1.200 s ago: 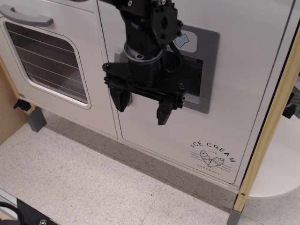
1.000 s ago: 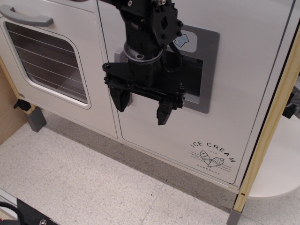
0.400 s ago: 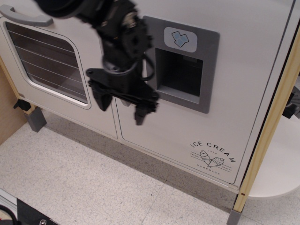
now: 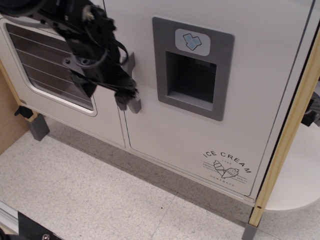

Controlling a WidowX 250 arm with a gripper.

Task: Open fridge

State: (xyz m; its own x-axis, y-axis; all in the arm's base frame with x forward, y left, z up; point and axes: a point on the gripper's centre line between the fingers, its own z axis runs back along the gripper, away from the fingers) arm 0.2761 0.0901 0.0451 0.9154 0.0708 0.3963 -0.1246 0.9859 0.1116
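Observation:
The fridge (image 4: pixel 210 135) is a large white door panel with a grey recessed ice dispenser (image 4: pixel 192 70), an ice-cube icon (image 4: pixel 192 41) and an "ICE CREAM" print (image 4: pixel 227 165). Its grey vertical bar handle (image 4: pixel 132 75) runs along the door's left edge. The door looks closed. My black gripper (image 4: pixel 106 95) is open and empty, and hangs in front of the seam between oven and fridge. Its right finger sits just left of the handle's lower end (image 4: pixel 135 106). I cannot tell whether it touches the handle. The arm hides the handle's middle part.
The white oven door (image 4: pixel 107 125) with a windowed wire rack (image 4: pixel 45 67) is to the left, partly behind my arm. A wooden post (image 4: pixel 292 135) stands right of the fridge. A grey foot (image 4: pixel 38 128) rests on the speckled tile floor (image 4: pixel 90 190).
My gripper has swung left and slightly up, from in front of the ice dispenser to the fridge's left edge by the handle. The dispenser is now uncovered. The door has not moved.

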